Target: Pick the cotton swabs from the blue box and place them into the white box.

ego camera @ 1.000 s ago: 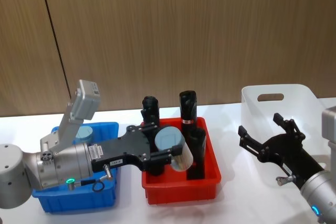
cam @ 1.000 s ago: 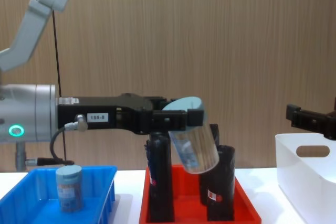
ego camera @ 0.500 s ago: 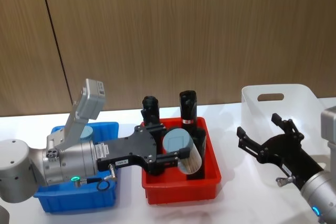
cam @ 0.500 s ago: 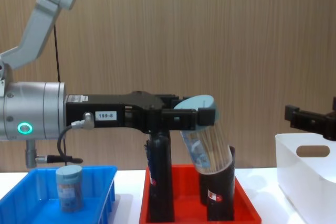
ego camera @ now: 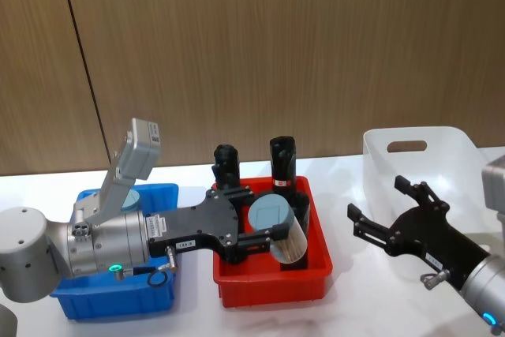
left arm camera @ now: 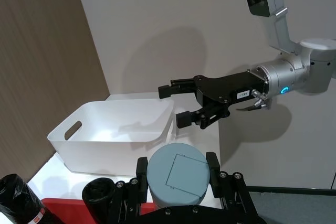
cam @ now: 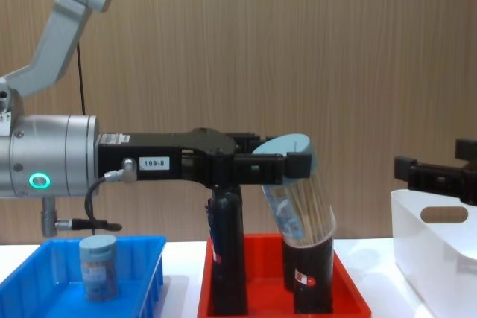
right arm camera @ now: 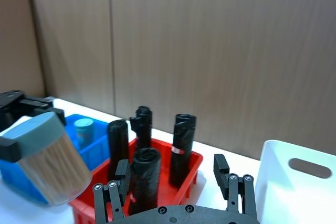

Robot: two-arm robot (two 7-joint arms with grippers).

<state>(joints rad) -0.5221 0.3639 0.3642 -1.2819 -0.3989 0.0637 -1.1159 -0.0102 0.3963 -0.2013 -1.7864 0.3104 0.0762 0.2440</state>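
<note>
Chest view puts the left gripper point(cam: 287, 163) at mid-frame. Its fingers are clamped on the lid end of a tilted jar of cotton swabs point(cam: 302, 210) above the red tray point(cam: 350, 299). Tall black rolls point(cam: 227, 258) stand in that tray. The jar's lower end overlaps the top of one roll, and whether they touch cannot be told. A second jar point(cam: 98, 266) stands in the blue box point(cam: 149, 281) at lower left. The white box point(cam: 440, 258) sits at the lower right edge. The right gripper point(ego camera: 377, 203) hovers near it, fingers spread wide and empty.
</note>
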